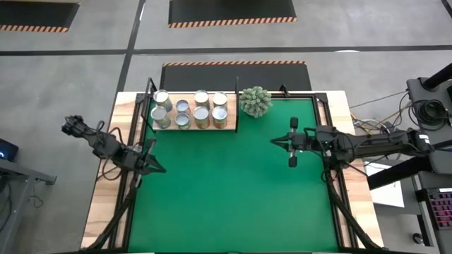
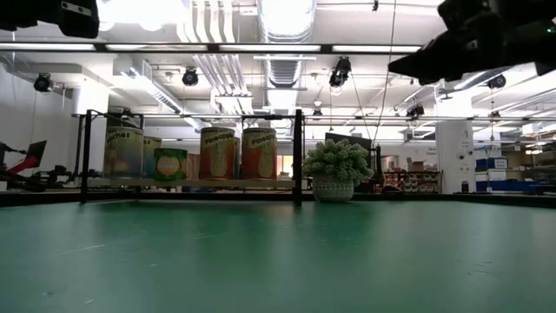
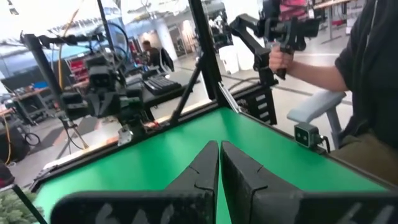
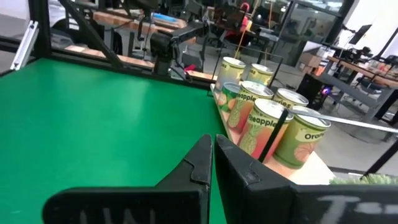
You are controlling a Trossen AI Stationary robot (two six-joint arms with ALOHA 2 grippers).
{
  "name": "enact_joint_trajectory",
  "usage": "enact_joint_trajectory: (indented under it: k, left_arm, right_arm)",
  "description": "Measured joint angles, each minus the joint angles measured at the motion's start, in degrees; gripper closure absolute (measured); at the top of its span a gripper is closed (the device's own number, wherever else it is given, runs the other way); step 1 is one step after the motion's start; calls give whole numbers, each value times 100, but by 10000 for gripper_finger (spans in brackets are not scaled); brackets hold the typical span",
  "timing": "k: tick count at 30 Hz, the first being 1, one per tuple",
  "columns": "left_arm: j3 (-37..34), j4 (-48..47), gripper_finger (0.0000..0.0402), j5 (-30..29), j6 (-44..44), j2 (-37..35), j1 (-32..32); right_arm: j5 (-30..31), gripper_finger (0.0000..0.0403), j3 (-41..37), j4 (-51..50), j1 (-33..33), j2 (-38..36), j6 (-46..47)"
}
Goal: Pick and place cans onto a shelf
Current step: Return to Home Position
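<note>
**A:** Where do the cans sit on your table?

**B:** All 8 cans (image 1: 202,115) stand upright on the shelf (image 1: 231,127) at the far edge of the green mat (image 1: 233,197). They are in 2 rows of 4, packed close. The spiky plant (image 1: 255,101) is just beside the shelf's right end, past a black post (image 2: 298,156).

**A:** Can you count them from table height?

**B:** No. In the low view you make out only 5, because the front cans hide the rest and frame bars cross them. In the right wrist view a dark post cuts across the nearest cans, so you read the labels only in part. There the plant is clipped at the corner.

**A:** And your grippers?

**B:** Your left gripper (image 1: 159,168) hovers at the mat's left edge. Its fingers are pressed together with nothing between them, and its wrist view shows only a hairline gap. Your right gripper (image 1: 275,141) hangs over the mat's right half, well apart from the shelf, also pinched closed and empty. In the low view both arms are cut off by the upper edge.

**A:** Anything beyond the table?

**B:** The left wrist view shows a person (image 3: 367,68), seen only as torso and forearm. One hand (image 3: 280,59) grips a dark handle (image 3: 292,31).
</note>
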Motion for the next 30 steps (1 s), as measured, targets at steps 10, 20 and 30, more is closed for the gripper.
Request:
enact_joint_trajectory:
  k: [10,20,30]
  left_arm:
    - [-300,71,402,-121,18,-502,10]
    - [-634,128,402,-452,121,-1008,16]
    - [-734,217,402,-437,88,-1010,29]
  right_arm:
    - [-1,394,-666,-34,0,-1107,0]
    - [-28,394,-1221,-259,0,-2100,91]
    - [-540,394,-1519,-492,1,-2891,-86]
